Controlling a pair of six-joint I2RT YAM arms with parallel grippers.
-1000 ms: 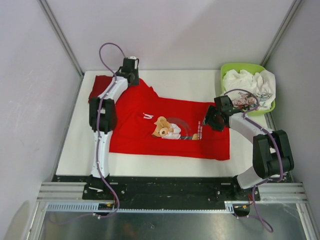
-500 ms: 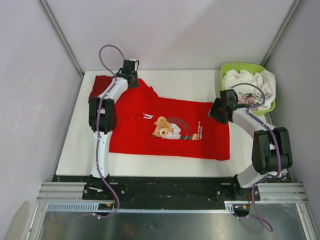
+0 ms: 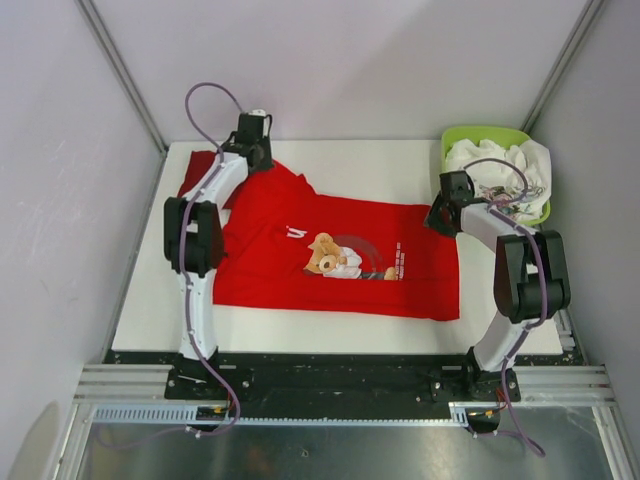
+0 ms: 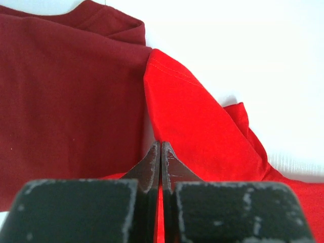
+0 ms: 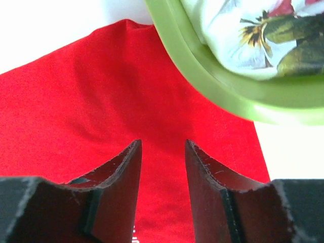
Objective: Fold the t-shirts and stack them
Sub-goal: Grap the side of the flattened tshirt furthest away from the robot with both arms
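Note:
A bright red t-shirt (image 3: 340, 280) with a cartoon bear print lies spread flat across the white table. A darker red t-shirt (image 3: 200, 165) lies partly under its far left corner. My left gripper (image 3: 256, 158) is at the bright shirt's far left shoulder. In the left wrist view it (image 4: 161, 143) is shut, a sliver of the bright red cloth (image 4: 192, 121) caught between its fingers, the dark red t-shirt (image 4: 66, 91) beyond. My right gripper (image 3: 437, 222) hovers over the shirt's far right corner. Its jaws (image 5: 163, 142) are open, with red cloth (image 5: 76, 111) below them.
A lime-green basket (image 3: 480, 131) holding crumpled white printed cloth (image 3: 500, 165) stands at the back right corner. Its rim (image 5: 217, 86) is just ahead of my right fingers. Grey walls close in the table on three sides.
My left gripper has shut on the bright shirt's shoulder and its arm has shifted slightly left. My right gripper has moved back toward the basket corner, and its jaws have narrowed.

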